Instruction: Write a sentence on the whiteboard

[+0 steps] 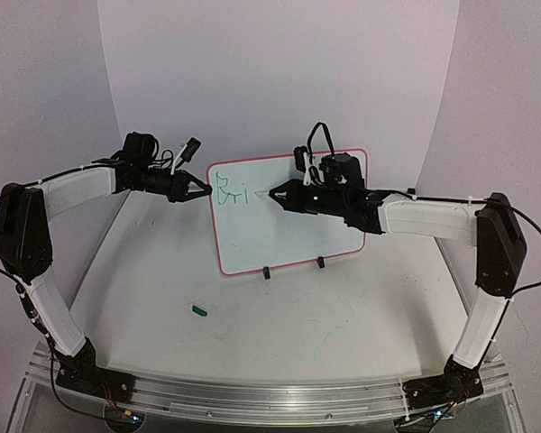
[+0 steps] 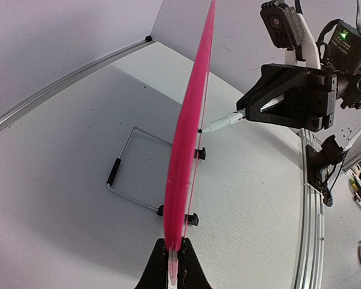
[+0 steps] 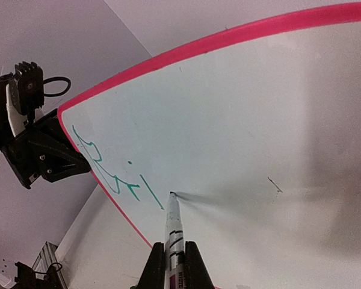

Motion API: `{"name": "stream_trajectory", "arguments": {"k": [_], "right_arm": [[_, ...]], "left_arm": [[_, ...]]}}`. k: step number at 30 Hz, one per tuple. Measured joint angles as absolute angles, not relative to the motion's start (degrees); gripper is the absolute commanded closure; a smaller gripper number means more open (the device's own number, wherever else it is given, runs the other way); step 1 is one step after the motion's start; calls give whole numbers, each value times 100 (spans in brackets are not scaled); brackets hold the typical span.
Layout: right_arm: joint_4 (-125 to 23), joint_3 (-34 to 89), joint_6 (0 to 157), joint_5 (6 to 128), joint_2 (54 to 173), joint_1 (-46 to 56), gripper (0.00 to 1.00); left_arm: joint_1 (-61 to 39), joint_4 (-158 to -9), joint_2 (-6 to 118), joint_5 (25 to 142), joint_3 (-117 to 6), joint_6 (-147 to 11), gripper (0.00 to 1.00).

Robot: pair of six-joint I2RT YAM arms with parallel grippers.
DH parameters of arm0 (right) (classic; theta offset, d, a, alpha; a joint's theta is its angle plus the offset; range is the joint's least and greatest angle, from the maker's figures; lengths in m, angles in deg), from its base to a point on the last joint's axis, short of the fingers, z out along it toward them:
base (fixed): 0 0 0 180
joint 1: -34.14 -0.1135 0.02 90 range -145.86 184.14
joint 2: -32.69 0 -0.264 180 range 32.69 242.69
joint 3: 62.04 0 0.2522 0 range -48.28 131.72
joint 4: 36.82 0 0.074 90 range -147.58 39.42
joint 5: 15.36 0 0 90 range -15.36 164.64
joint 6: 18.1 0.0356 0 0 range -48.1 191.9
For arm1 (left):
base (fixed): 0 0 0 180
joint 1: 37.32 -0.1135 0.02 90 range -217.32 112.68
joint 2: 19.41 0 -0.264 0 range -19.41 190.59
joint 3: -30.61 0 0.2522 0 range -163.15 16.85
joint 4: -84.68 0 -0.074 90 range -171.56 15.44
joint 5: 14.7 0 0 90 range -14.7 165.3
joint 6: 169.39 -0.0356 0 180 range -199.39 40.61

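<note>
The whiteboard (image 1: 284,239), white with a pink rim, stands upright on two black clip feet (image 1: 265,273) at the back of the table. Green strokes (image 1: 227,191) mark its upper left corner. My left gripper (image 1: 205,188) is shut on the board's left edge; in the left wrist view the pink rim (image 2: 189,120) runs edge-on out of the gripper (image 2: 173,251). My right gripper (image 1: 274,194) is shut on a white marker (image 3: 173,220). The marker's tip rests on the board (image 3: 259,120) just right of the green writing (image 3: 111,174).
A small green marker cap (image 1: 198,310) lies on the table in front of the board, to the left. Behind the board a wire stand (image 2: 132,168) rests on the table. A metal rail (image 1: 252,392) runs along the near edge by the arm bases.
</note>
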State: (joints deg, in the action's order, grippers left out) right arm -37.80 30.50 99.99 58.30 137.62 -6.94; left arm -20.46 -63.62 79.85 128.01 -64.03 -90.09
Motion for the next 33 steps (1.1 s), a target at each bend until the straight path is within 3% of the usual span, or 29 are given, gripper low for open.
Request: {"name": "stream_trajectory", "arguments": {"k": [33], "right_arm": [[-3525, 3012, 10047, 5496, 13998, -687, 100]], "left_arm": [[-2044, -6364, 7985, 12754, -6403, -8998, 100]]}}
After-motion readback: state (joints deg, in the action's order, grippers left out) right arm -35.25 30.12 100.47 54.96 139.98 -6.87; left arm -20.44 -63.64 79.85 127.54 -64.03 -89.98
